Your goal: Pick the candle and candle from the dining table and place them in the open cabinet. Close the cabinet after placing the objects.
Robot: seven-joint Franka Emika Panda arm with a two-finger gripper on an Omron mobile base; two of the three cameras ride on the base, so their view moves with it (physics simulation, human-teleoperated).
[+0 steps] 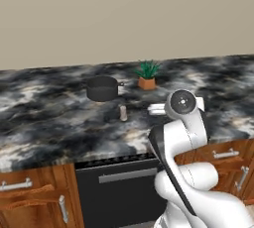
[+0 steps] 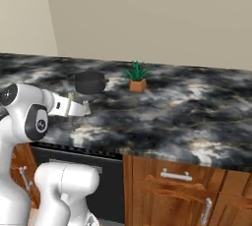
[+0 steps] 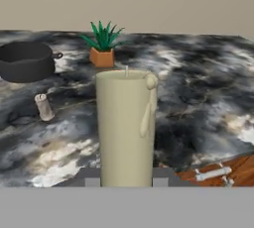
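Observation:
My gripper (image 3: 126,180) is shut on a cream candle (image 3: 126,123), a tall cylinder with a wick and a wax drip down its right side. It is held upright above the dining table (image 3: 198,98), whose black top has white and grey veins. A second, short stubby beige-grey candle (image 3: 43,107) stands on the table to the left, apart from the gripper; in the left base view this candle (image 1: 123,113) is just left of my hand. In the right base view the hand reaches right over the table's (image 2: 187,112) front part. The open cabinet is out of view.
A black pot (image 1: 102,88) and a small green plant in an orange pot (image 1: 147,76) stand farther back on the top. Below the front edge are a dark oven front (image 1: 119,187) and wooden drawers with silver handles (image 2: 174,175). A beige wall closes the back.

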